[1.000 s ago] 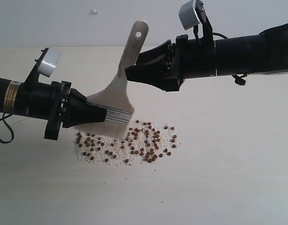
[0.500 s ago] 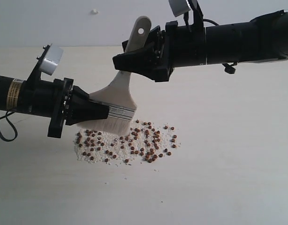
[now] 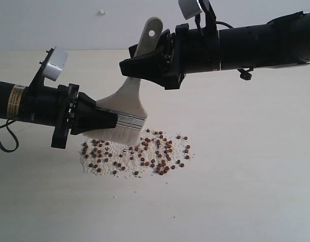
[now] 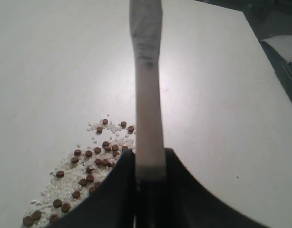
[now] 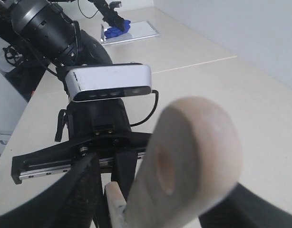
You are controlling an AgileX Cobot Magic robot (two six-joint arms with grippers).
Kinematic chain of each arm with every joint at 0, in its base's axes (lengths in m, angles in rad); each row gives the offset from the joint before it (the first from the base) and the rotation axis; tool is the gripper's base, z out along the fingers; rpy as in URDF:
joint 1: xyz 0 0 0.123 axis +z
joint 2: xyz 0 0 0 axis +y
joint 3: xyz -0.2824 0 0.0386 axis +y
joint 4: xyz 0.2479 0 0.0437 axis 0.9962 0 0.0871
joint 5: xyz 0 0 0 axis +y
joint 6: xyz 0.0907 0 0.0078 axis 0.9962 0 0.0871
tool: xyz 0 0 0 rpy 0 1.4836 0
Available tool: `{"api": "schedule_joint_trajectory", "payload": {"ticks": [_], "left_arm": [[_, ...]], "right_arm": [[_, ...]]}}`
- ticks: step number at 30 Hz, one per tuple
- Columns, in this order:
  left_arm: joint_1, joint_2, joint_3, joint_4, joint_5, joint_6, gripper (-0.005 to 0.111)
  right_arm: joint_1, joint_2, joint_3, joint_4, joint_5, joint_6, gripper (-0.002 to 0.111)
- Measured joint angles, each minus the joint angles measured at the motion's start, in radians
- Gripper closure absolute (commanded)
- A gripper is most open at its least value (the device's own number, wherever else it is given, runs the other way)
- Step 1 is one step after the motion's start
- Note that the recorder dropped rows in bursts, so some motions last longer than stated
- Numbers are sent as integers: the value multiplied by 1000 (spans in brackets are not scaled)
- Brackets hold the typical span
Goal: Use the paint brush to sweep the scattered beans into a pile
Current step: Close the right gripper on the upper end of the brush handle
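Observation:
The paint brush [image 3: 125, 100] is tilted, its cream bristles [image 3: 119, 134] held above the back left edge of the beans [image 3: 145, 154], which lie mixed with white grains on the table. My left gripper [image 3: 112, 120] is shut on the brush at the silver ferrule; in the left wrist view the handle [image 4: 148, 95] runs away from the jaws, with beans [image 4: 96, 161] beside it. My right gripper [image 3: 125, 65] is open and straddles the upper handle below its hole. The right wrist view shows the handle end [image 5: 193, 152] between the spread fingers [image 5: 79, 190], with a gap on one side.
The left arm's wrist camera [image 5: 110, 88] faces the right one at close range. A white tray with a blue cloth [image 5: 120, 28] lies far off on the table. A cable [image 3: 3, 143] hangs at the left edge. Pale tabletop [image 3: 246, 166] stretches to the right of the beans.
My right gripper has moved left and slightly up, still around the handle. The brush and left gripper have barely shifted. The beans have not moved.

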Motion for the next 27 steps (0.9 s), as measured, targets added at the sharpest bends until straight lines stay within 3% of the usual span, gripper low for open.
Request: {"api": "schedule_joint_trajectory", "payload": {"ticks": [7,16,27], "left_arm": [[0,0,0,0,0,8,107],[0,0,0,-9,6,19,107],[0,0,-2,-37,8,19,107]], "right_arm": [[-7,20,0,0,49,0,56],[-94,104,0,-2,125,0,57],[-100,121,-57,-14,133,21,57]]}}
